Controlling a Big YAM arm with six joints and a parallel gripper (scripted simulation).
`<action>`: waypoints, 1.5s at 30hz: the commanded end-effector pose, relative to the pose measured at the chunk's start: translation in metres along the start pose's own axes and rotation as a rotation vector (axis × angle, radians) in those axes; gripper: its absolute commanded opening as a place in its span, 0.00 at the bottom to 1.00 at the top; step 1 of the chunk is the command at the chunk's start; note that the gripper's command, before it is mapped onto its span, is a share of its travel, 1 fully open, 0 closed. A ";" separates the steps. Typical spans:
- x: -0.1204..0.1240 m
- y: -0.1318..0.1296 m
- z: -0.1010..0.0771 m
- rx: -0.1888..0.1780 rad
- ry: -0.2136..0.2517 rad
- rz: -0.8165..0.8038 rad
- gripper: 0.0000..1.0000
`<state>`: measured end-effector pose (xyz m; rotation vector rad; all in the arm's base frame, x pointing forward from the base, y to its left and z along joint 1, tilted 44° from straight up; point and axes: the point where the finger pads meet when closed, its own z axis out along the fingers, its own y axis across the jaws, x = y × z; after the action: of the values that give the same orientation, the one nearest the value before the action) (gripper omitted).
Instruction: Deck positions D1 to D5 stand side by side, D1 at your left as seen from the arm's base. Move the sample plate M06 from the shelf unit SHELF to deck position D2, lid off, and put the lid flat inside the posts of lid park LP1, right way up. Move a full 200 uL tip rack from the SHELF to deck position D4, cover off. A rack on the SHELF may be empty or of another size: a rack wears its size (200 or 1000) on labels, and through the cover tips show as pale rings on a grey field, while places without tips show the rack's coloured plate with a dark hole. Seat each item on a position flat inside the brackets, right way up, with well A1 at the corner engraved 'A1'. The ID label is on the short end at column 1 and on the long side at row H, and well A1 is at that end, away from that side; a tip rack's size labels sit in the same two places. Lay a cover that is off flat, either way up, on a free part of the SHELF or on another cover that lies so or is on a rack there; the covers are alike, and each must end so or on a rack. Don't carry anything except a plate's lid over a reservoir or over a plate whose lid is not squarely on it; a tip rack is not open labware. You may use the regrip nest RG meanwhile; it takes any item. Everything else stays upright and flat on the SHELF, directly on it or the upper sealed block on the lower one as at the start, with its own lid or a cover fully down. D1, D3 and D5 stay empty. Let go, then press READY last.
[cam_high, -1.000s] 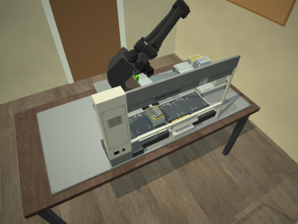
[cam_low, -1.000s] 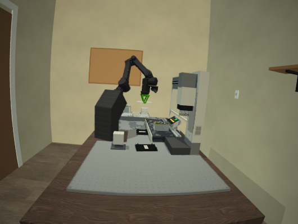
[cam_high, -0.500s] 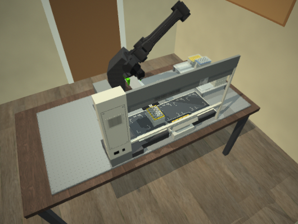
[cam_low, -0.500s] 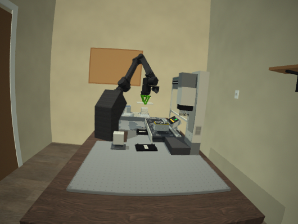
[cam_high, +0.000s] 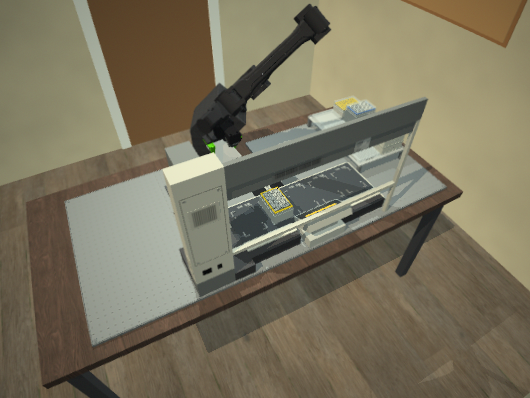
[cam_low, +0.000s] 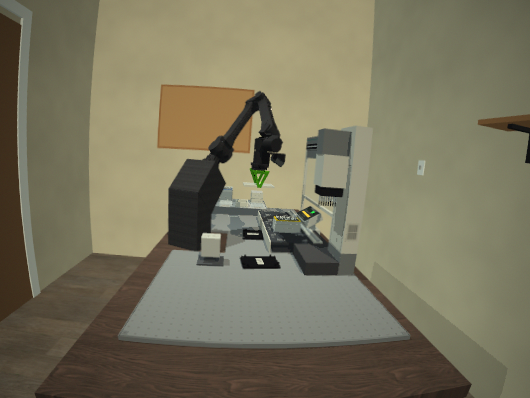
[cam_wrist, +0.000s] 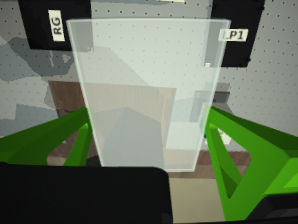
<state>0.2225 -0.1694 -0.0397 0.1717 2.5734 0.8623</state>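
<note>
Wrist view: green fingers grip a clear lid (cam_wrist: 147, 90), held aloft between RG (cam_wrist: 57, 27) and LP1 (cam_wrist: 234, 35). Tip rack (cam_high: 276, 200) seated on deck; lid parking apparently remains, READY unpressed.

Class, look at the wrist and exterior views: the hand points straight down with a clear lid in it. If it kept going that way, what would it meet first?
Probably the grey perforated mat: the hand, shut on the lid, hangs between the RG nest and LP1, squarely over neither. Depth is unclear.
</note>
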 end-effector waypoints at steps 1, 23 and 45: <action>-0.013 -0.035 -0.013 0.046 -0.035 -0.049 0.00; 0.000 -0.133 -0.015 0.032 -0.026 -0.033 0.00; -0.001 -0.190 -0.025 0.050 -0.032 -0.050 0.00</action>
<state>0.2155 -0.3068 -0.1495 0.1420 2.5684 0.8500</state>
